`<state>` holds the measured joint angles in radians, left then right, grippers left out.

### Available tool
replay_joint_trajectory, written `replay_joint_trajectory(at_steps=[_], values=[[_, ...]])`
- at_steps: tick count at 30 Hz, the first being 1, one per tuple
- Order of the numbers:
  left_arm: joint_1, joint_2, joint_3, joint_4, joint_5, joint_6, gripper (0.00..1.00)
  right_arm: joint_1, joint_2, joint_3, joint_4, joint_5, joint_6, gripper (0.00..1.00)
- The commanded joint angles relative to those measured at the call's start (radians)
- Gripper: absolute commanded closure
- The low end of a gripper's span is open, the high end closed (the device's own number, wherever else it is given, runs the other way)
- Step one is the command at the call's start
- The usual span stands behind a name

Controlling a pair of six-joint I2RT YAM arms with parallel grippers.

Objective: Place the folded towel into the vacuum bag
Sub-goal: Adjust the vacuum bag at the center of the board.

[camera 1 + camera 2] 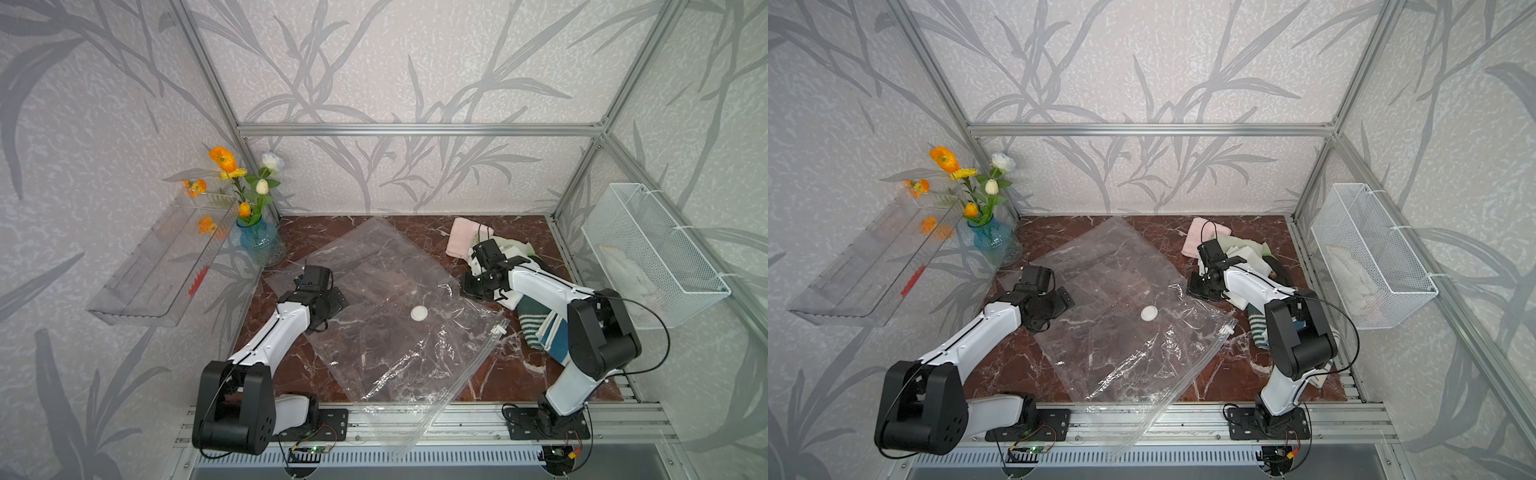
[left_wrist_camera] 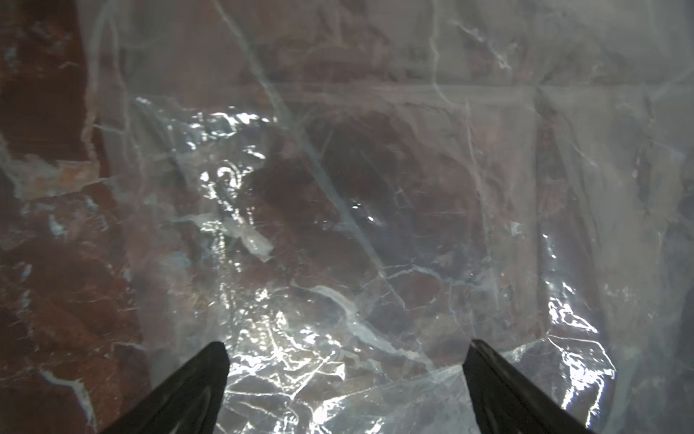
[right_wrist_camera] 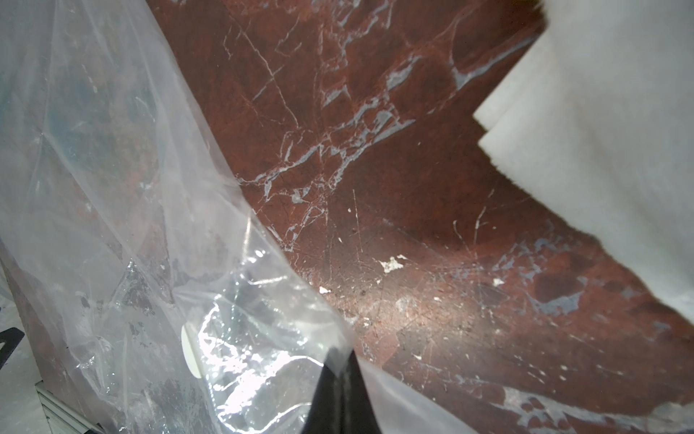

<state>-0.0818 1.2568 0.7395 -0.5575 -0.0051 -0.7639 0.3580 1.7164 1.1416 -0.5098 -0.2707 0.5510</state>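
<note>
The vacuum bag (image 1: 386, 291) (image 1: 1117, 291) lies flat and clear across the middle of the marble table, its white valve (image 1: 419, 312) (image 1: 1149, 313) facing up. Its zip strip (image 1: 465, 382) runs down its right-hand edge and past the front rail. My right gripper (image 3: 340, 355) (image 1: 468, 292) is shut on the bag's right edge, lifting the film a little. My left gripper (image 2: 347, 344) (image 1: 305, 276) hangs open over the bag's left corner with nothing between its fingers. Folded towels lie heaped at the right: a pink one (image 1: 460, 240) (image 1: 1200, 241), a white one (image 3: 608, 112) and a striped one (image 1: 536, 326).
A blue vase of flowers (image 1: 261, 245) stands at the back left corner. A clear shelf (image 1: 162, 270) hangs on the left wall, and a white mesh basket (image 1: 652, 253) holding cloth hangs on the right wall. An aluminium rail (image 1: 478, 419) borders the front.
</note>
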Motion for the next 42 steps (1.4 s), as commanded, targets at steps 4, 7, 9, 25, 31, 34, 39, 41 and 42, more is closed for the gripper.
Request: replay_joint_trajectory(at_steps=[4, 7, 9, 25, 31, 34, 39, 41, 42], values=[[0.030, -0.111, -0.068, -0.121, -0.119, -0.067, 0.01, -0.004, -0.015, 0.024, -0.002, 0.010, -0.025, 0.99], [0.052, -0.106, -0.090, -0.108, -0.099, -0.070, 0.01, -0.004, 0.017, 0.047, -0.005, 0.010, -0.032, 0.99], [0.053, -0.080, -0.104, -0.083, -0.065, -0.077, 0.01, -0.004, 0.032, 0.060, -0.001, 0.007, -0.034, 0.99], [0.045, 0.068, -0.236, 0.315, 0.206, -0.173, 0.41, -0.015, 0.040, 0.123, -0.052, 0.001, -0.081, 0.99], [0.015, 0.121, -0.221, 0.479, 0.264, -0.183, 0.74, 0.025, -0.048, 0.199, -0.101, -0.049, -0.235, 1.00], [0.010, 0.152, -0.173, 0.507, 0.259, -0.143, 0.84, 0.033, -0.106, 0.215, -0.142, 0.046, -0.269, 1.00], [0.008, 0.285, -0.021, 0.497, 0.229, -0.076, 0.97, 0.031, -0.212, 0.125, -0.139, 0.110, -0.252, 1.00], [0.008, 0.345, 0.052, 0.485, 0.231, -0.060, 1.00, 0.023, -0.232, 0.067, -0.144, 0.129, -0.196, 1.00], [0.005, 0.373, 0.090, 0.474, 0.232, -0.051, 1.00, 0.015, -0.240, 0.026, -0.134, 0.122, -0.162, 1.00]])
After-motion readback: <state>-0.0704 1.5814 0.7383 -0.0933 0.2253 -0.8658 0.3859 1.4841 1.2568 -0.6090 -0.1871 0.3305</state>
